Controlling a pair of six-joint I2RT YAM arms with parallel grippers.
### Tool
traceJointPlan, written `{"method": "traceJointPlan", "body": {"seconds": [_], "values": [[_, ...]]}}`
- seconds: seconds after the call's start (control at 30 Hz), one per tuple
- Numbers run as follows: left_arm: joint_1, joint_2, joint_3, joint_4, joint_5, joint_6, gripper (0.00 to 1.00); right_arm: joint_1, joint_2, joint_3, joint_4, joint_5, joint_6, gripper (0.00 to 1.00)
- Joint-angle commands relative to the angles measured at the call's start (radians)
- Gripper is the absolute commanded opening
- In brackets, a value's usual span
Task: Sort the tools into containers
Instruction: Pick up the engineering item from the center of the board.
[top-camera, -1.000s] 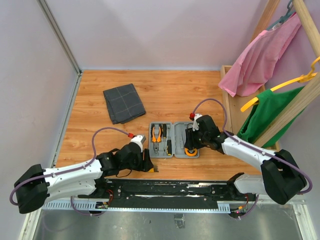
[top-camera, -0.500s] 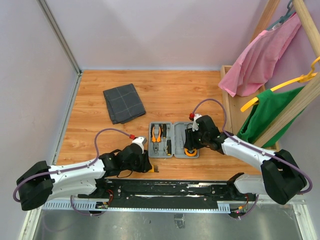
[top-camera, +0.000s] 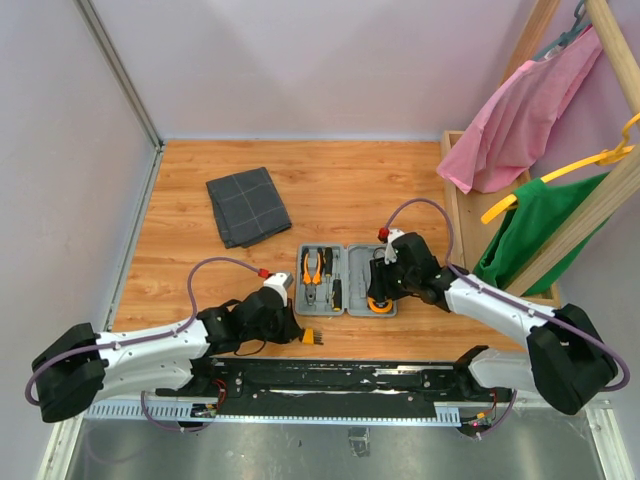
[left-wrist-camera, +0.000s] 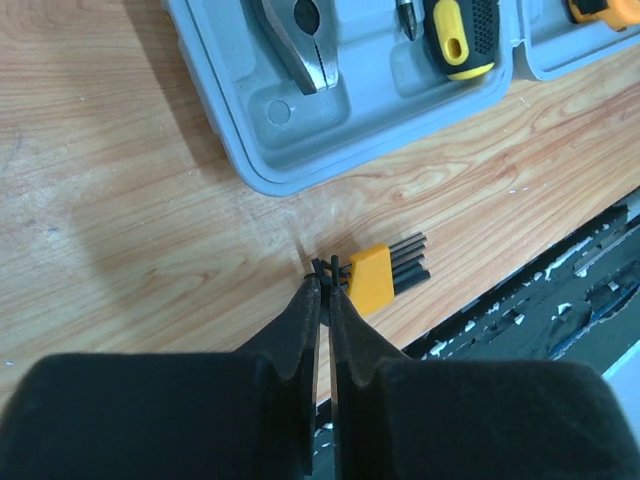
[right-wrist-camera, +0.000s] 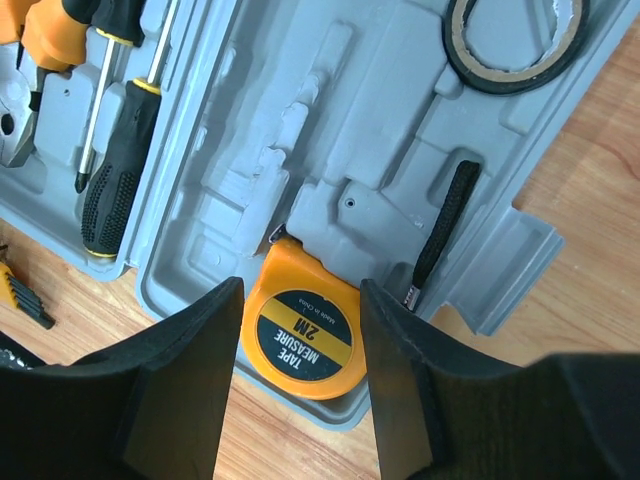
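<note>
While nipped at its black ends: hex key set (left-wrist-camera: 383, 274) — light, rigid, slippery
Left fingers (left-wrist-camera: 322, 320): clenched on its tips
Right fingers (right-wrist-camera: 295, 330): released astride tape measure (right-wrist-camera: 306, 342) — compact, smooth

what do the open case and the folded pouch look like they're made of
Case: probably hard plastic, matte light grey, judging by its rounded corners and moulded tool recesses. Pouch: looks like woven fabric, dark grey with pale grid lines, lying soft and slightly rumpled.

Case (top-camera: 348, 262): light grey. Pouch (top-camera: 247, 206): dark grey, pale grid lines. Tape measure (right-wrist-camera: 305, 342): orange, black-and-yellow label; pliers (top-camera: 314, 266): orange handles.
</note>
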Motion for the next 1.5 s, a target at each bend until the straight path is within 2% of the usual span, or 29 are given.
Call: {"method": "traceJointPlan", "body": {"seconds": [0.0, 0.13, 0.3, 0.5, 0.63, 0.83, 1.17, 1.47], "values": [[-0.008, -0.048, -0.009, 0.019, -0.003, 0.010, 0.06, 0.016, -0.068, -0.022, -0.013, 0.040, 0.016, 0.52], [-0.008, -0.093, 0.002, 0.020, 0.007, 0.029, 0.01, 0.016, -0.157, -0.050, 0.029, 0.054, 0.001, 0.57], [-0.008, -0.131, 0.022, 0.011, 0.010, 0.074, 0.00, 0.016, -0.282, -0.130, 0.192, 0.009, -0.035, 0.64], [-0.009, -0.154, 0.057, 0.007, 0.024, 0.125, 0.00, 0.033, -0.328, -0.173, 0.318, -0.195, -0.090, 0.66], [-0.009, -0.166, 0.090, 0.020, 0.024, 0.162, 0.00, 0.076, -0.288, -0.169, 0.388, -0.339, -0.069, 0.66], [-0.009, -0.141, 0.153, 0.046, 0.034, 0.209, 0.01, 0.164, -0.143, -0.073, 0.365, -0.470, -0.042, 0.65], [-0.009, -0.107, 0.187, 0.067, 0.072, 0.247, 0.01, 0.232, 0.001, -0.002, 0.410, -0.593, -0.014, 0.64], [-0.008, -0.120, 0.188, 0.076, 0.072, 0.250, 0.01, 0.236, 0.066, 0.023, 0.405, -0.639, -0.015, 0.49]]}}
